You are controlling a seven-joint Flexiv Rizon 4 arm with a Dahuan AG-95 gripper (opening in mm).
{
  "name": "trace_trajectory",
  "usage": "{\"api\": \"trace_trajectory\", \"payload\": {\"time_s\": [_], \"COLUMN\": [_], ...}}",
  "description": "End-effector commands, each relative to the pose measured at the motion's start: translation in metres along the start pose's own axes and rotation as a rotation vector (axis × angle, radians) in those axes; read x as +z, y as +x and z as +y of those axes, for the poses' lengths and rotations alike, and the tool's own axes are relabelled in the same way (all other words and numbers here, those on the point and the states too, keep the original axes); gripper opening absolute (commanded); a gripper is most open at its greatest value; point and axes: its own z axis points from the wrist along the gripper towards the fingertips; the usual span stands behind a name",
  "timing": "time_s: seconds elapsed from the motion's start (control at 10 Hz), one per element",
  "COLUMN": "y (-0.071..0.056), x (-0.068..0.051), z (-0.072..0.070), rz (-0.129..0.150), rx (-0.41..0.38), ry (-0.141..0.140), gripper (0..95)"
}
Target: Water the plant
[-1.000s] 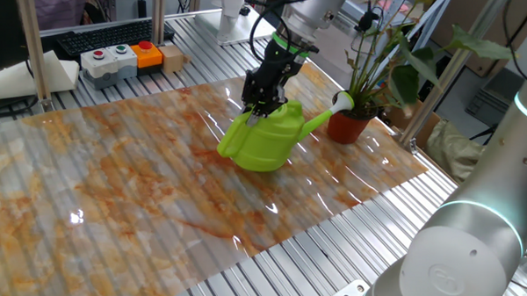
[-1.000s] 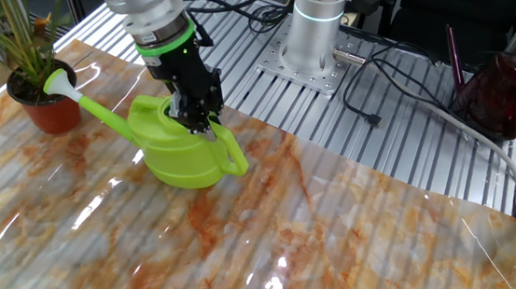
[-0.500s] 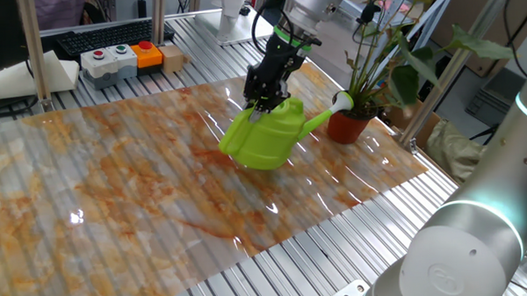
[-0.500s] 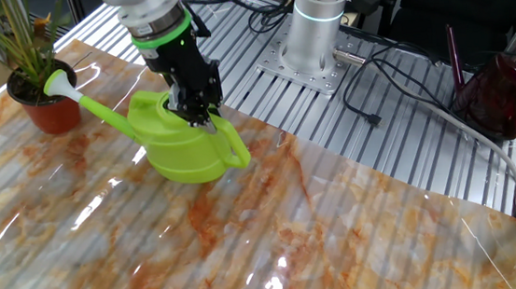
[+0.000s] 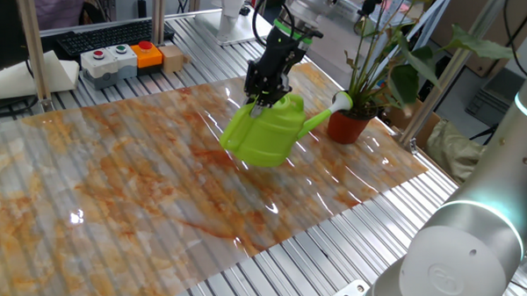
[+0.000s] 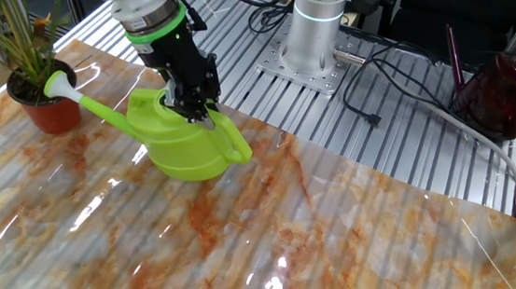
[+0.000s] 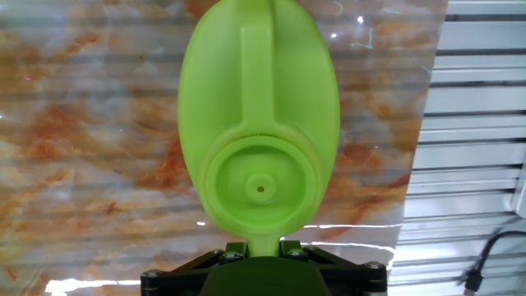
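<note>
Over marbled counter (image 5: 141, 179), lime-green watering can (image 5: 263, 135) hanging tilted, handle clamped in jaws of gripper (image 5: 262, 100). Spout rose (image 5: 342, 100) pointing at, just beside, terracotta pot (image 5: 349, 126). Farther back at counter's edge, plant (image 5: 379, 52) upright, leaves above spout.
</note>
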Motion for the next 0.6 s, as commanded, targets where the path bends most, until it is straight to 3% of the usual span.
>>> {"api": "trace_trajectory", "payload": {"time_s": [0.1, 0.6], "y": [0.004, 0.009], "x": [-0.007, -0.026], "z": [-0.002, 0.001], "rz": [0.001, 0.005], "rx": [0.004, 0.007], "ry": [0.014, 0.048], "gripper": [0.0, 0.0]}}
